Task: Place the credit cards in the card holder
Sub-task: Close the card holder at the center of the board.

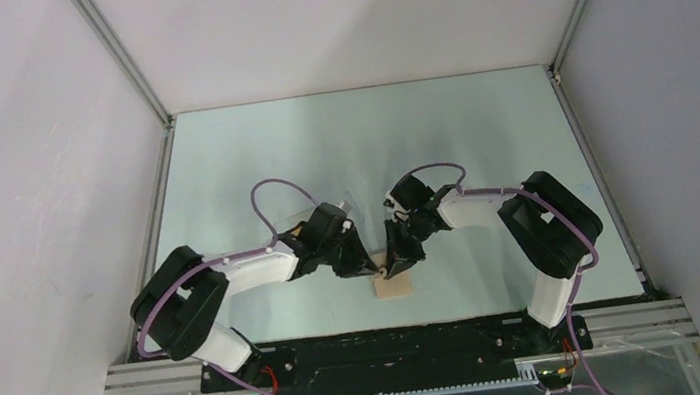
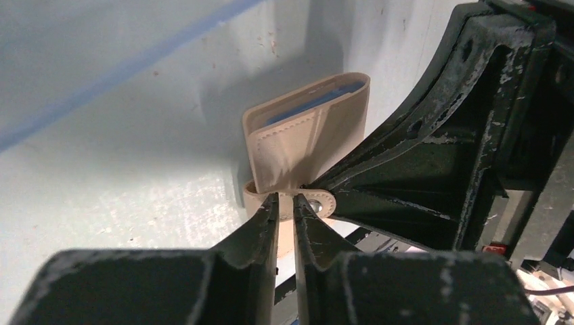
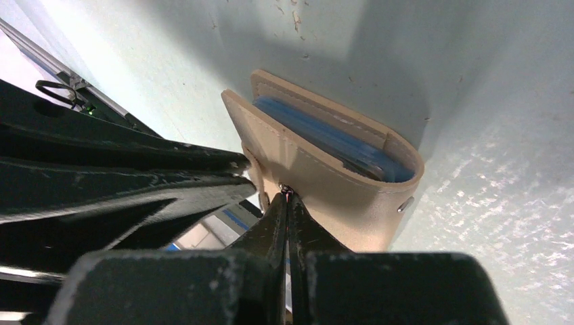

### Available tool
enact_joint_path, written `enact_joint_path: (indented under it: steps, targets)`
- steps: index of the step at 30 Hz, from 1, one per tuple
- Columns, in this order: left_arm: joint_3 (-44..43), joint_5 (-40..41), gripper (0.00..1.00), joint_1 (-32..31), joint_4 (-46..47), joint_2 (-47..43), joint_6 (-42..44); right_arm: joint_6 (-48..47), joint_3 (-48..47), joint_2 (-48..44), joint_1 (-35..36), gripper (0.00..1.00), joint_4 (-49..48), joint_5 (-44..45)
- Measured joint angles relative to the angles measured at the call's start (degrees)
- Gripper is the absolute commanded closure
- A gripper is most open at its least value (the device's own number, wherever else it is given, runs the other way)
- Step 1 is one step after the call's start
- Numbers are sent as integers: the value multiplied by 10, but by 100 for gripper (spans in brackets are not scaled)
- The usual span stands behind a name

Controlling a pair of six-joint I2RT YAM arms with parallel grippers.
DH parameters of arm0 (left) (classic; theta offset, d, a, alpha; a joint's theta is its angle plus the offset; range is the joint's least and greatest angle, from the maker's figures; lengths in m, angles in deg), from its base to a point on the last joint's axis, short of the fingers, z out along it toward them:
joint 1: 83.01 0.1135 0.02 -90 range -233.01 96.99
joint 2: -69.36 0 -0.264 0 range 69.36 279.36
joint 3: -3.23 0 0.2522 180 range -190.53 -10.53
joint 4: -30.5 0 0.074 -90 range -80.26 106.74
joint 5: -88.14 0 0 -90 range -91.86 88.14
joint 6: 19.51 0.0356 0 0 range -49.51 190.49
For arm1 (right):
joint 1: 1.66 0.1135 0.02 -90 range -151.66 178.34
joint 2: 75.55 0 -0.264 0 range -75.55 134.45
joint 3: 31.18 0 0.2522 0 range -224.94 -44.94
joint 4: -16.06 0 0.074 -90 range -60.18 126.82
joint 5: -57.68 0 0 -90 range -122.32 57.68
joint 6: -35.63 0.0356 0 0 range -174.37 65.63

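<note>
Card holder (image 1: 395,283) sat at the near middle of the bench (image 1: 249,149), right between the two arms, and only the left had a grip on it! Left gripper (image 2: 285,198) was down low, its jaws drawn almost together with only a narrow gap, clamped on the small strap tab just beside the metal snap (image 2: 316,205). Right gripper (image 3: 287,193) met it from the other side, jaws pressed fully together and, as far as the wrist view showed, just touching the face of the tan front cover. That cover stood lifted off the bench, so the fold gaped and the blue pockets (image 3: 318,132) showed along the top.

My read: one arm anchored the tab so the wallet could not slide, while the other rested its shut tips against the front. It looked like a steadying hold, not an insertion, since no credit card could be made out in any view.

Writing? None at all: no brand, no stamp on the leather, only plain stitching and a bare snap
</note>
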Motion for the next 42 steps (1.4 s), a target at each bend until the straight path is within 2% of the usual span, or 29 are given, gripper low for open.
enact_joint_path:
  steps: [15, 21, 27, 42]
  targets:
    - [-4, 9, 88, -24, 15, 20, -12, 0, 1, -7, 0, 90, 5, 2]
    - [7, 14, 90, -30, 43, 20, -38, 1, 5, -26, 0, 74, 29, 9]
    - [19, 18, 91, -31, 68, 20, -62, 3, 8, -65, -5, 67, 37, 5]
    - [25, 23, 91, -32, 82, 20, -81, -17, -6, -73, -22, 69, 83, 20]
